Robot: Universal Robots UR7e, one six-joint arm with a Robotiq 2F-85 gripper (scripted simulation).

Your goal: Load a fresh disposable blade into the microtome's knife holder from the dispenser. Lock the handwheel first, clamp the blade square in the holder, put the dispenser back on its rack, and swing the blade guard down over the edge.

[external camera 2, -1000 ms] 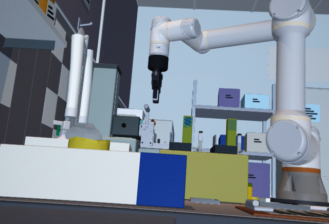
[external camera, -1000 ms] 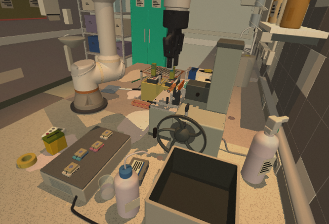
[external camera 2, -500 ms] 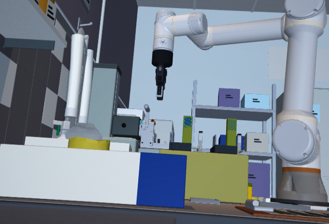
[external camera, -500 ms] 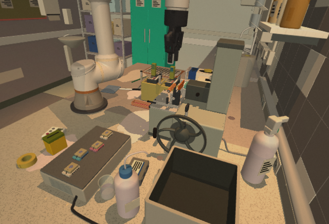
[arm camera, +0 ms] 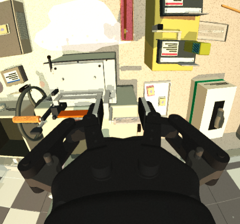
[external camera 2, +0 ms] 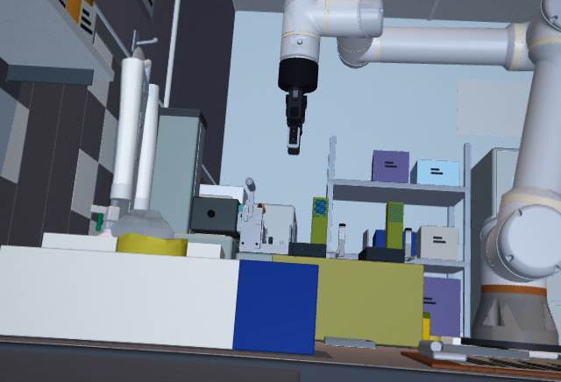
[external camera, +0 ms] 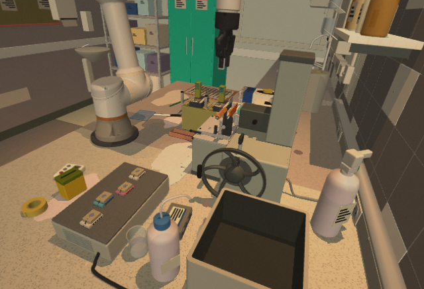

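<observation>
Two green blade dispensers (external camera: 198, 89) (external camera: 222, 93) stand upright on black racks atop a yellow-green block (external camera: 195, 114), just behind the microtome's knife holder (external camera: 224, 123). The orange blade guard (external camera: 226, 110) sits raised at the holder. The handwheel (external camera: 234, 172) faces the front of the microtome. My gripper (external camera: 222, 62) hangs high above the rack and holder, open and empty. From the wrist camera my gripper (arm camera: 120, 109) looks down on the holder (arm camera: 79, 97), the guard (arm camera: 72, 113) and the dispensers (arm camera: 197, 47).
An open brown bin (external camera: 250, 244) stands at the front. A slide warmer with cassettes (external camera: 109, 203) lies left. Wash bottles (external camera: 163, 244) (external camera: 337, 197) flank the bin. The arm's base (external camera: 113, 114) stands on the left. A shelf with bottles (external camera: 376, 36) projects from the right wall.
</observation>
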